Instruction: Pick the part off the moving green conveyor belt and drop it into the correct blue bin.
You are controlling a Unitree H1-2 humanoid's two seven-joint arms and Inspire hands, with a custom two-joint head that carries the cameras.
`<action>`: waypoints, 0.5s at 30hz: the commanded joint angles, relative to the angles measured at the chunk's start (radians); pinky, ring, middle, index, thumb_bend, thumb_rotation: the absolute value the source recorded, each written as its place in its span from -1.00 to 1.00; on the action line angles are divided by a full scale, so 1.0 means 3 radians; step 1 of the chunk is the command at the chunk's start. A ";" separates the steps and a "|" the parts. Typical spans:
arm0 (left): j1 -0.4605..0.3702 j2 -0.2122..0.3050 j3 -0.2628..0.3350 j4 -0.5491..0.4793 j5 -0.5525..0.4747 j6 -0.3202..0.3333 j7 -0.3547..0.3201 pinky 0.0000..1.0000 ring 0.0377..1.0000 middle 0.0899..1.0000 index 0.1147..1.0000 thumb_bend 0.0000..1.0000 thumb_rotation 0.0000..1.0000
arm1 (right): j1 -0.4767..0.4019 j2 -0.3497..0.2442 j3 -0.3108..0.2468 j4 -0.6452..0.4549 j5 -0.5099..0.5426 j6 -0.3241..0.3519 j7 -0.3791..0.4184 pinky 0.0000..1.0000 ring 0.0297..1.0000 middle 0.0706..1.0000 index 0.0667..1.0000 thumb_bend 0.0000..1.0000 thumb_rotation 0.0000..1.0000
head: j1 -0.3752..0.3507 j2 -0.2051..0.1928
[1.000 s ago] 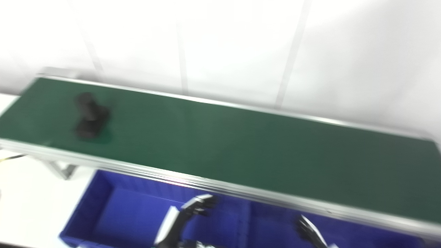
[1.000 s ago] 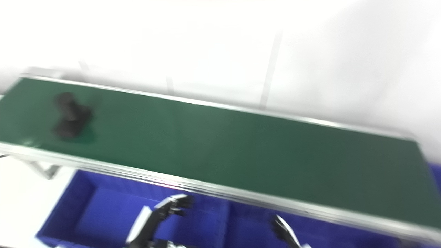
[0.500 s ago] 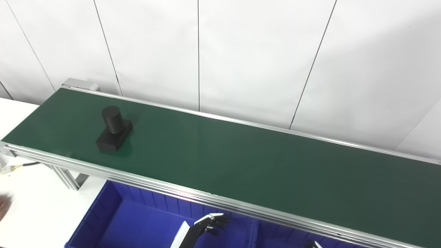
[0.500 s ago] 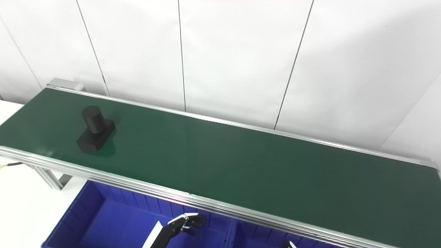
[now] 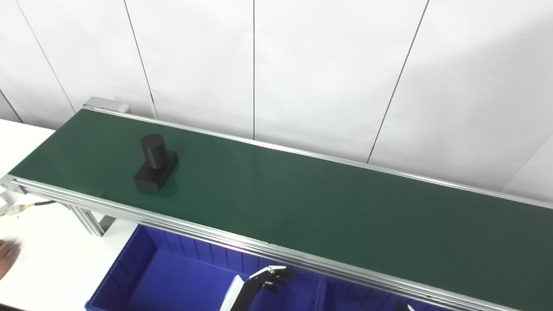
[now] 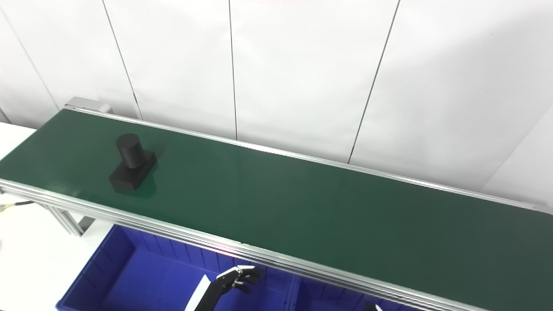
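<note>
Black part [image 5: 154,164] is lying far-left on the belt [image 5: 328,203], long axis running near-to-far. Left hand [image 5: 268,278], nearer, is waiting empty, fingers apart; right hand's state: cannot tell.

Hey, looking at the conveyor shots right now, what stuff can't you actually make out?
- Right hand: only a tip shows at the bottom edge in both eye views, so how far it is open can't be seen.
- Blue bins: cut by the bottom edge and partly hidden behind the conveyor frame; their contents and count are unclear.
- Black part: its far side faces away.
- Belt: its right end is cut off in the left eye view.
</note>
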 commanded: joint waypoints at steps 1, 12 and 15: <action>-0.0090 0.0009 -0.0033 -0.0002 0.0064 -0.0134 0.0132 0.16 0.32 0.40 0.35 0.88 -1.00 | -0.0042 -0.0047 0.0007 -0.0098 0.0016 -0.0174 -0.0135 0.56 0.51 0.56 0.65 0.57 -0.15 | 0.0035 -0.0013; -0.0177 0.0005 -0.0149 0.0121 0.0127 -0.0134 0.0342 0.14 0.29 0.36 0.31 0.92 -1.00 | -0.0075 -0.0073 0.0012 -0.0002 0.0117 -0.0174 -0.0132 0.66 0.57 0.61 0.72 0.37 -0.30 | 0.0164 -0.0052; -0.0183 0.0014 -0.0169 0.0123 0.0108 -0.0134 0.0358 0.15 0.29 0.36 0.32 0.92 -1.00 | -0.0092 -0.0070 0.0034 0.0035 0.0095 -0.0174 -0.0191 0.65 0.55 0.61 0.72 0.34 -0.31 | 0.0136 -0.0043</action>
